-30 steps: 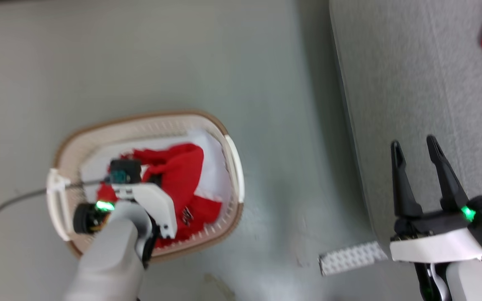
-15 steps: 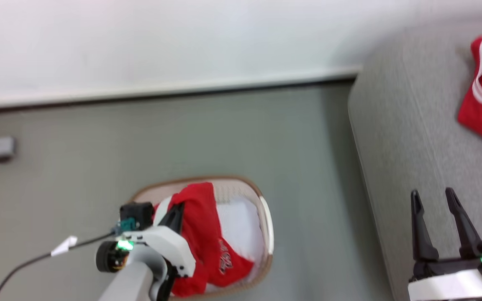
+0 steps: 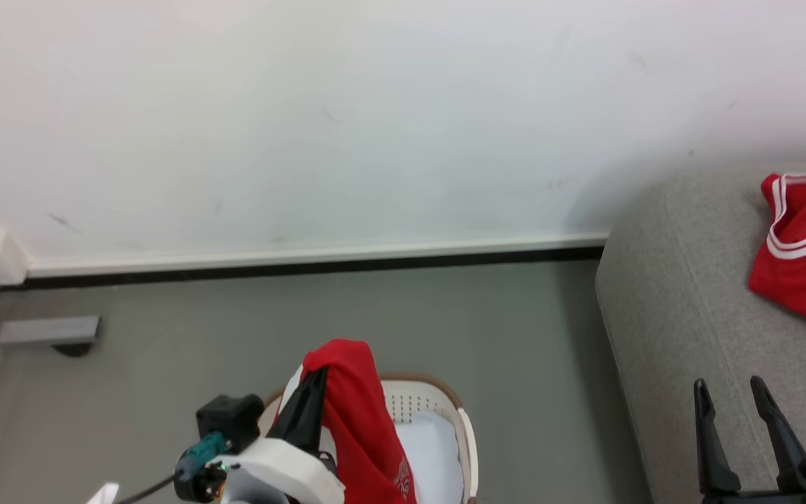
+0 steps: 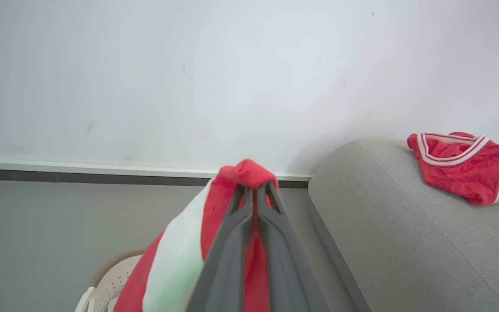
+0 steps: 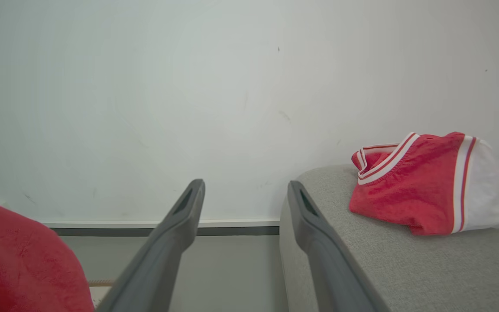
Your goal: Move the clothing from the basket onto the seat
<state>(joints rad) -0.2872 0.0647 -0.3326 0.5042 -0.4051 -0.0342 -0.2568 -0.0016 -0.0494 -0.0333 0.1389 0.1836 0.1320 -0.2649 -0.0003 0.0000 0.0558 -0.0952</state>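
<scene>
Risk, as judged: slipping of the red basketball garment with white side panel (image 3: 357, 420) out of a pinch on one small fold, under the weight of its long hanging tail, then falling onto the smooth grey-green floor (image 3: 487, 329) between basket and seat. Also possible: catching of the lower hem on the brown woven-look rim of the oval cream-white perforated plastic laundry basket (image 3: 469, 448), tipping or dragging it, or lifting of the flat white sheet (image 3: 434, 448) inside it along with snagged cloth. Hem end cut off at the bottom of the head view, so clearance not to be judged.

Left hand (image 4: 254, 187): fingers pressed together, clamped on the top fold of the red garment, cloth bunched over the tips and draped down both sides. Held above the basket, well apart from the large light grey textured upholstered seat (image 3: 683, 329) off to the right.

Right hand (image 3: 728, 383): fingers spread wide, nothing between them, over the seat's near part.

Second red garment with white-striped trim (image 3: 798, 259): lying on the seat, beyond the right hand.
</scene>
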